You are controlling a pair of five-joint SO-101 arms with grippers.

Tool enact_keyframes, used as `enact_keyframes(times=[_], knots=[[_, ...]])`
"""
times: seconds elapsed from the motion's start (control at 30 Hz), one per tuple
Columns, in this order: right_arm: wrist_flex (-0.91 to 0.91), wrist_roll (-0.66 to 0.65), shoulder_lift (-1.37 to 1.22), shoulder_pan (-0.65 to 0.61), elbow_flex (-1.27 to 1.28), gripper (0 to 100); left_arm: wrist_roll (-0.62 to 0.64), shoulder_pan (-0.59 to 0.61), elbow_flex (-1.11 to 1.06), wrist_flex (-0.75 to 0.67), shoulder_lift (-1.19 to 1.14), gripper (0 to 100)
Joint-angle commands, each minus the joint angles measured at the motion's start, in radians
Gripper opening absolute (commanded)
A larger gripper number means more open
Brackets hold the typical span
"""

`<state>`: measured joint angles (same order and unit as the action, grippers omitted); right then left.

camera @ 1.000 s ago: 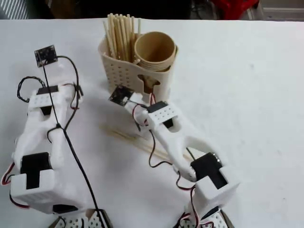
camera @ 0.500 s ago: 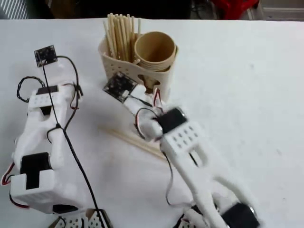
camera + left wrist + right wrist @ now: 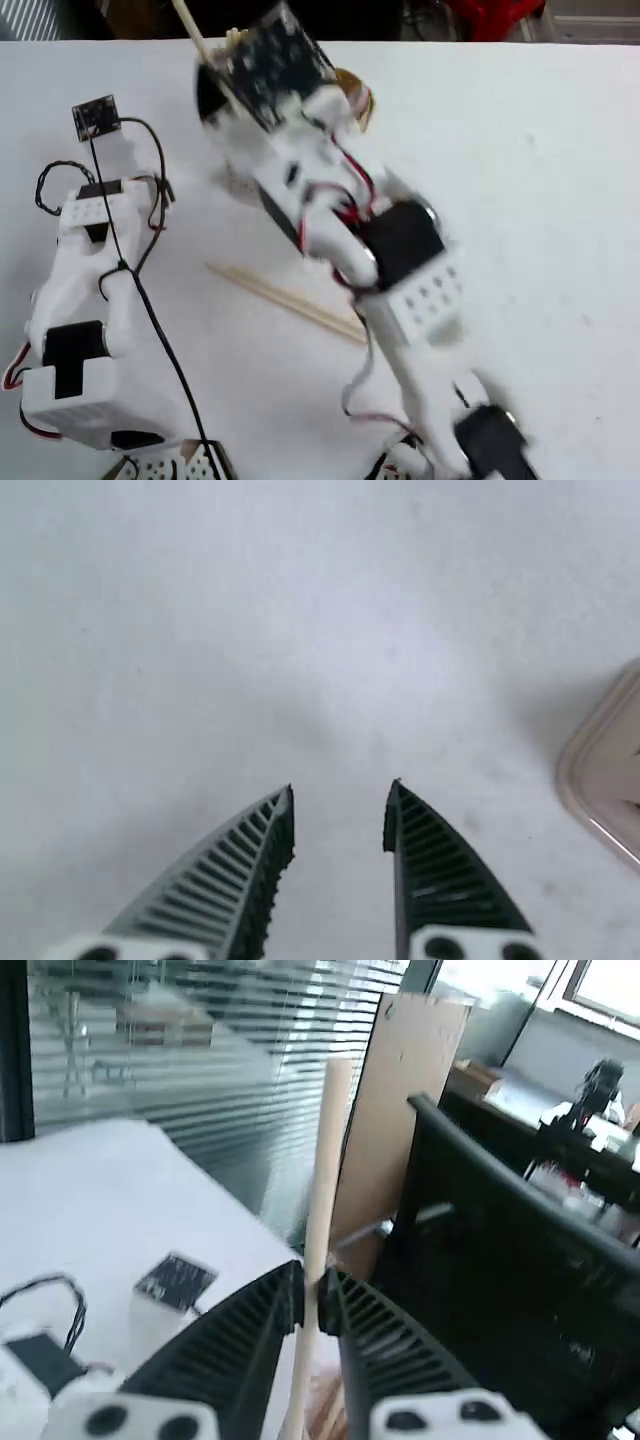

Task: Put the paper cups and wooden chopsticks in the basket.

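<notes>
My right gripper (image 3: 312, 1290) is shut on one wooden chopstick (image 3: 322, 1190), which stands up between its fingers. In the high view that arm is raised over the basket, the held chopstick (image 3: 190, 25) sticking out past the right gripper (image 3: 222, 85) toward the table's far edge. The arm hides most of the basket; a bit of paper cup rim (image 3: 357, 95) shows beside it. A few chopsticks (image 3: 290, 298) lie flat on the table in front of the basket. My left gripper (image 3: 340, 792) is open just above bare table, with the basket's corner (image 3: 600, 780) beside it.
The left arm (image 3: 90, 260) rests along the table's left side, with a small circuit board (image 3: 97, 115) and black cable above it. White tabletop stretches out to the right of the raised arm.
The right arm rose from the table beside the basket and swung up over it, carrying one chopstick. The left arm stayed still.
</notes>
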<state>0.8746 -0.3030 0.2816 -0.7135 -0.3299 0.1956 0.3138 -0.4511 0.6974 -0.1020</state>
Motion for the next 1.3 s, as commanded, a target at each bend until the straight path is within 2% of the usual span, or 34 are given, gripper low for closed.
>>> enact_keyframes(times=[0.0,0.2,0.47,0.67,0.77,0.97,1.1,1.27], knots=[[-0.189,0.0,-0.208,0.021,-0.27,1.7,-0.014,0.007,0.009,-0.032,0.027,17],[-0.179,0.006,-0.424,0.097,-0.503,1.7,-0.014,0.007,0.011,-0.032,0.027,17],[-0.056,0.008,-0.564,0.137,-0.532,2.1,-0.014,0.007,0.011,-0.032,0.027,17],[0.064,0.008,-0.576,0.136,-0.54,18.2,-0.014,0.007,0.011,-0.032,0.027,17],[0.179,0.006,-0.547,0.133,-0.542,19.3,-0.014,0.007,0.011,-0.032,0.027,17],[0.618,-0.002,-0.441,0.133,-0.542,19.3,-0.014,0.007,0.011,-0.032,0.027,17],[0.832,-0.032,-0.404,0.131,-0.532,19.1,-0.014,0.007,0.009,-0.032,0.027,17],[0.851,-0.175,-0.369,0.085,-0.287,18.3,-0.014,0.007,0.008,-0.032,0.027,17]])
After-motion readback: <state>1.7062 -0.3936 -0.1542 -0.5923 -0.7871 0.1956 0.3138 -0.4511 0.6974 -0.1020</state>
